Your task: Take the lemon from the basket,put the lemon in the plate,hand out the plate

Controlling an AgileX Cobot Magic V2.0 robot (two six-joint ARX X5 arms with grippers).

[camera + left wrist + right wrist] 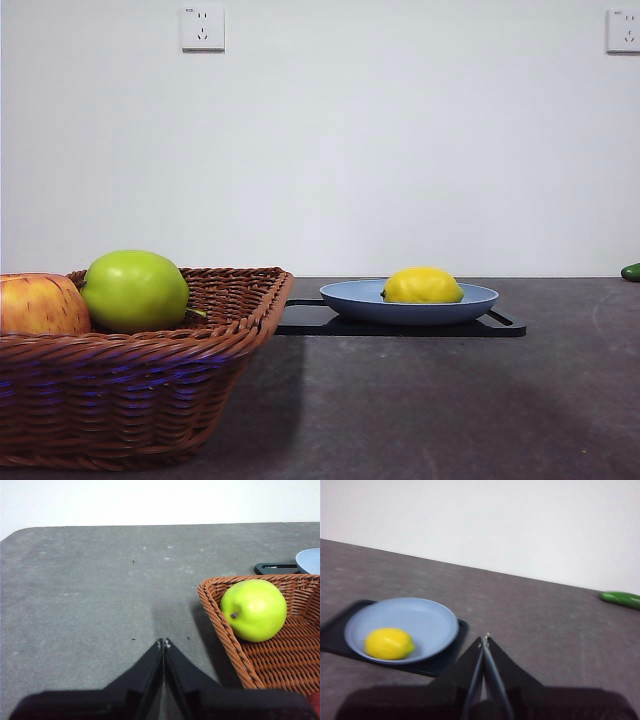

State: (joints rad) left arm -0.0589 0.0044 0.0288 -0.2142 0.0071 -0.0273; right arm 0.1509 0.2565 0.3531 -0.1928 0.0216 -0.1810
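Observation:
The yellow lemon (423, 286) lies in the blue plate (345, 297), which sits on a flat black tray (505, 325). The right wrist view shows the lemon (388, 643) in the plate (427, 620) too. My right gripper (484, 639) is shut and empty, above the table beside the plate. The wicker basket (130, 400) stands at the near left. My left gripper (163, 642) is shut and empty, over bare table beside the basket (225, 625). Neither gripper shows in the front view.
A green apple (135, 291) and a red-yellow apple (40, 304) lie in the basket. The green apple (254, 610) shows in the left wrist view. A green vegetable (631, 271) lies at the far right of the grey table (450, 400).

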